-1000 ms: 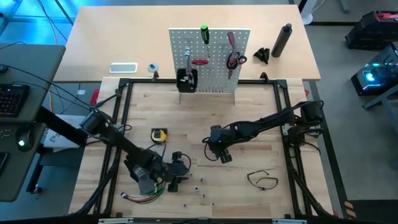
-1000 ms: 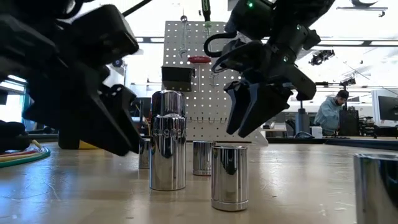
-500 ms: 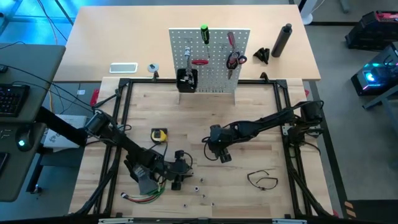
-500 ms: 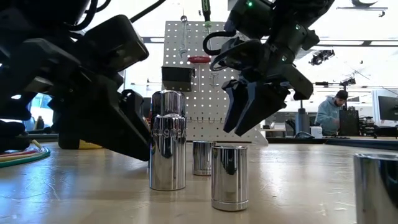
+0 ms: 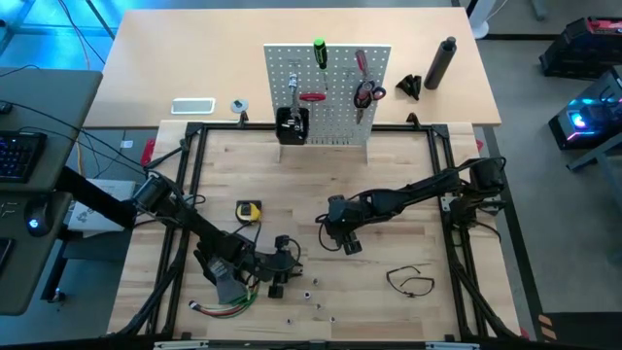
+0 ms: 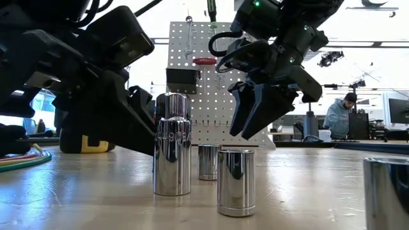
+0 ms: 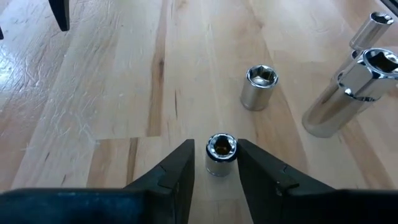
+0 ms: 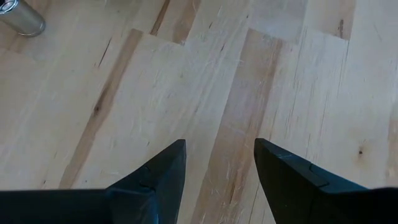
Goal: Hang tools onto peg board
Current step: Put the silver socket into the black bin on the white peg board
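No legible writing shows. The left end effector [image 7: 214, 163] straddles a small chrome socket [image 7: 221, 153] on the tabletop [image 7: 112, 93], fingers just beside it, grip unclear. The right end effector [image 8: 217, 163] hovers released; the peg board [image 5: 330, 92] stands well beyond both

I see a pale wooden worktop [image 5: 389, 175] with streaky grain, framed in black. At its far edge the peg board [image 5: 340, 117] is white-grey, dotted with rows of small holes, and carries a black bin [image 5: 292, 124], a green-handled screwdriver [image 5: 319, 49] and red-handled scissors [image 5: 364, 92]. Toward the left edge lies a yellow tape measure [image 5: 249, 210]. The sockets [image 6: 172, 153] near the front edge are mirror-bright chrome. Both arms are dark; a thin black loop [image 5: 410, 281] lies near the right front corner.
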Tool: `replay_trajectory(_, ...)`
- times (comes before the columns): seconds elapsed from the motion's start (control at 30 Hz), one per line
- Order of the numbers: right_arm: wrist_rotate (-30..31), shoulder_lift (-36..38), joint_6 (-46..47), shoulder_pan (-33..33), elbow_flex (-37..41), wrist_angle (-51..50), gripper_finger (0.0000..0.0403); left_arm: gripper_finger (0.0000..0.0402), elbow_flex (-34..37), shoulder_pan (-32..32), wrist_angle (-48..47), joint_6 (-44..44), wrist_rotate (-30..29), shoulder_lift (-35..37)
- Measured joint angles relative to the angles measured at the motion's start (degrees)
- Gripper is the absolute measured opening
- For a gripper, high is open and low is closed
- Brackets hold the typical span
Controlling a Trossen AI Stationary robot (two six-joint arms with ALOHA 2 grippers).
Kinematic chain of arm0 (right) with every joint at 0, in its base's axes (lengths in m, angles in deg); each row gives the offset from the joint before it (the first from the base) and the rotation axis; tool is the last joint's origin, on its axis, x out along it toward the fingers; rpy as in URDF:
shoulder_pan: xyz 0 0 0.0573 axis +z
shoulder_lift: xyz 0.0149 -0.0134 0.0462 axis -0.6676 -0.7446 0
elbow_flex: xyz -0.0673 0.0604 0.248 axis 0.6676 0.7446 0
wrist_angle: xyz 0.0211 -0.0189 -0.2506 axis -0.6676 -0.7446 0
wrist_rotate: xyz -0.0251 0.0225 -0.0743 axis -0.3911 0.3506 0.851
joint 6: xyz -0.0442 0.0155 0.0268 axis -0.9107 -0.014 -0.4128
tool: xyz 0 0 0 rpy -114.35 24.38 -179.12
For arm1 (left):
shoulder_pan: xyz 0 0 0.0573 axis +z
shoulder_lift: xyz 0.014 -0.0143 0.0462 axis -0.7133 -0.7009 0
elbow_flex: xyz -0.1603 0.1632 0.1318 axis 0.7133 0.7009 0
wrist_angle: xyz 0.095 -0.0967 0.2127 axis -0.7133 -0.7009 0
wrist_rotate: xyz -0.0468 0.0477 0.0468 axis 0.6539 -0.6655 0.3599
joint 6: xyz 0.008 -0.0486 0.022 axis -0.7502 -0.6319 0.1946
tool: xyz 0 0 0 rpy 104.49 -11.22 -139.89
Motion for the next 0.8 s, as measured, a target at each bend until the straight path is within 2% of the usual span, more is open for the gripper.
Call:
replay_trajectory(0.57, 0.00, 0.04, 0.04, 0.00, 0.00, 0.00, 0.0186, 0.0088, 0.00, 1.47, 0.00, 0.40, 1.97, 0.00)
replay_trajectory(0.8, 0.00, 0.04, 0.02, 0.00, 0.00, 0.00, 0.0186, 0.0054, 0.00, 1.68, 0.07, 0.94, 1.99, 0.00)
